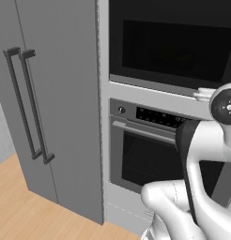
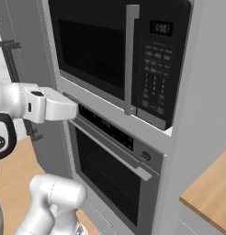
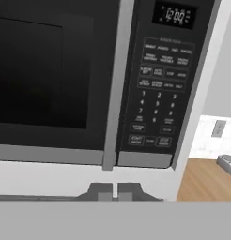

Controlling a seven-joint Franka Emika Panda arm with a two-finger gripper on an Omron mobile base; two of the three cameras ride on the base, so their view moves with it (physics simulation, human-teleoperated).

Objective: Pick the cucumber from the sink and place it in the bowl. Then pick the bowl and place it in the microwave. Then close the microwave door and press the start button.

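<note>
Fingers of the gripper (image 3: 114, 191) sit clenched together, empty, just below the microwave (image 3: 112, 79), whose microwave door (image 3: 51, 75) is shut. Pressing start well likely means rising squarely onto the bottom-row button of the keypad (image 3: 157, 98).

arm (image 2: 46, 106): raised, reaching forward | end effector (image 3: 115, 191): fingers pressed together, empty
</note>
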